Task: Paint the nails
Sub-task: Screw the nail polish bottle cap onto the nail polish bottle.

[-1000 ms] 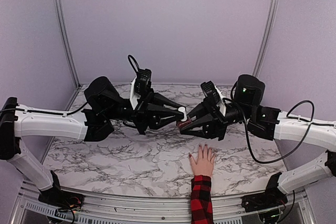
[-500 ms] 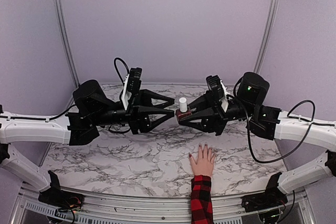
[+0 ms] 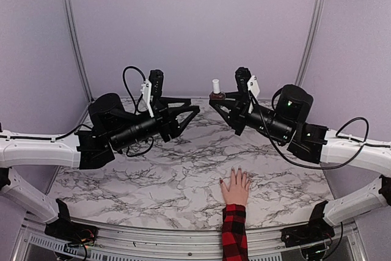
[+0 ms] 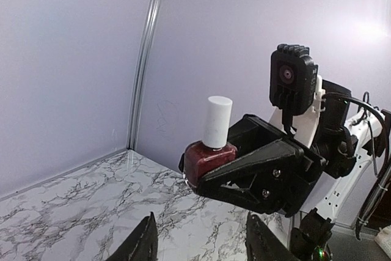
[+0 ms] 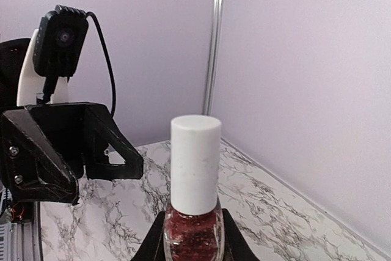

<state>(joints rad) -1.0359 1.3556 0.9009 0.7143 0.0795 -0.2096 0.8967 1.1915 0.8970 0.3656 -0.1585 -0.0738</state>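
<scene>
A pale hand [image 3: 235,189] with a red-and-black plaid sleeve lies flat on the marble table [image 3: 153,181] at the near edge. Its dark-polished nails [image 3: 239,169] point away from me. My right gripper [image 3: 215,97] is shut on a dark red nail-polish bottle [image 3: 214,94] with a white cap, holding it upright high above the table. The bottle also shows in the right wrist view [image 5: 194,227] and the left wrist view [image 4: 210,158]. My left gripper [image 3: 190,112] is open and empty, a short way left of the bottle; its fingertips [image 4: 144,244] frame the bottle from below.
Lilac walls with metal corner posts [image 3: 72,35] close in the back and sides. Both arms hang raised over the middle of the table, their wrist cameras facing each other. The hand lies below and in front of the right arm.
The right gripper has moved the bottle toward the back, still high above the table. The left gripper, which was at the cap a second ago, has drawn back to the left.
</scene>
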